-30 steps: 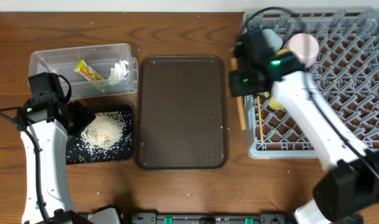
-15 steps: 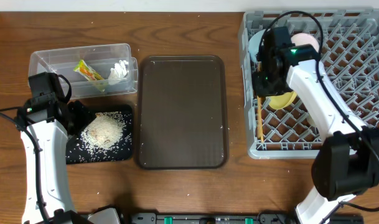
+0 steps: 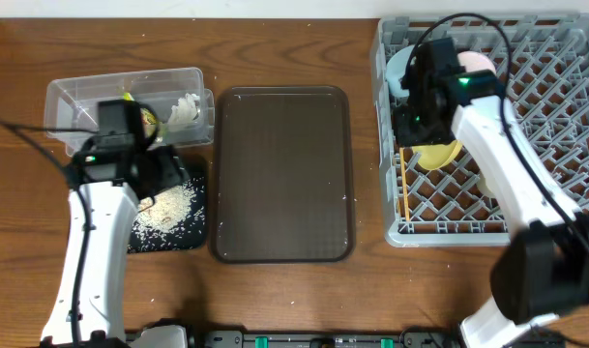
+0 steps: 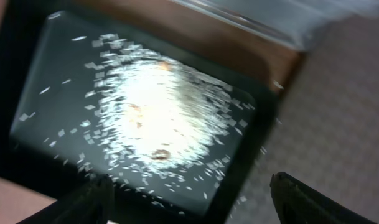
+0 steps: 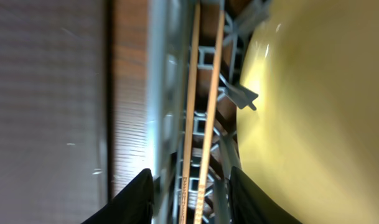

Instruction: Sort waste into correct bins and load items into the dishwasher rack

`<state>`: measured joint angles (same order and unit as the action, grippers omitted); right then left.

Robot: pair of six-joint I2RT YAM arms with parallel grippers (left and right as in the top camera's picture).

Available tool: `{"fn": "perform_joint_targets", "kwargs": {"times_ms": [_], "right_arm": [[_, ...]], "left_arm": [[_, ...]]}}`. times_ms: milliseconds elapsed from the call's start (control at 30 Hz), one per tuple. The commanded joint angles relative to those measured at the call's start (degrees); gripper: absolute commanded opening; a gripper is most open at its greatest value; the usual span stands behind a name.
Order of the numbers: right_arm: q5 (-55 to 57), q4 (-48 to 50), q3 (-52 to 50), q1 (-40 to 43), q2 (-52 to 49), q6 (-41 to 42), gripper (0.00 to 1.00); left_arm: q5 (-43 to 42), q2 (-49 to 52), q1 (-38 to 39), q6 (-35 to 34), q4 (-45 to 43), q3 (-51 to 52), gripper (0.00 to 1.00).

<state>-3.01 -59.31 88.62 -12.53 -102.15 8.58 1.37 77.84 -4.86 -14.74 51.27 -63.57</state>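
Overhead, the dishwasher rack is seen at the right end of the table, with the brown serving tray lying flat at the centre. At the left, the clear tub is set against the far side of the black tray.

Inside the rack, the yellow plate is found near the left wall, and a light blue bowl is partly hidden behind the right arm. Between the plate and that wall the two chopsticks are laid side by side on the lattice floor. The right gripper is held over them with its fingers apart; neither finger is seen touching the sticks.

Within the tub, the snack wrapper is partly covered by the left arm, and the paper scraps are gathered at the right end. The rice grains are heaped in the black tray, with loose grains scattered around the heap. The left gripper is poised above this tray, spread wide and holding nothing.
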Motion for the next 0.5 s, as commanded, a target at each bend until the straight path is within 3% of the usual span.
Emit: {"fn": "perform_joint_targets", "kwargs": {"times_ms": [0,100,300,467], "right_arm": [[-2.7,-0.1,0.1,1.3,6.9,0.8,0.40],[-2.7,-1.5,0.1,2.7,10.1,1.5,0.44],[-2.8,-5.6,-1.6,4.3,16.0,2.4,0.50],[-2.8,-2.2,-10.3,4.3,24.9,2.4,0.55]], "left_arm": [[-4.4,-0.4,3.3,8.2,0.8,-0.4,0.84],[-8.4,-0.4,4.9,9.1,3.1,-0.4,0.84],[-8.2,-0.5,4.9,8.7,9.3,-0.4,0.84],[-8.3,-3.9,4.9,8.7,9.3,1.3,0.84]]}}
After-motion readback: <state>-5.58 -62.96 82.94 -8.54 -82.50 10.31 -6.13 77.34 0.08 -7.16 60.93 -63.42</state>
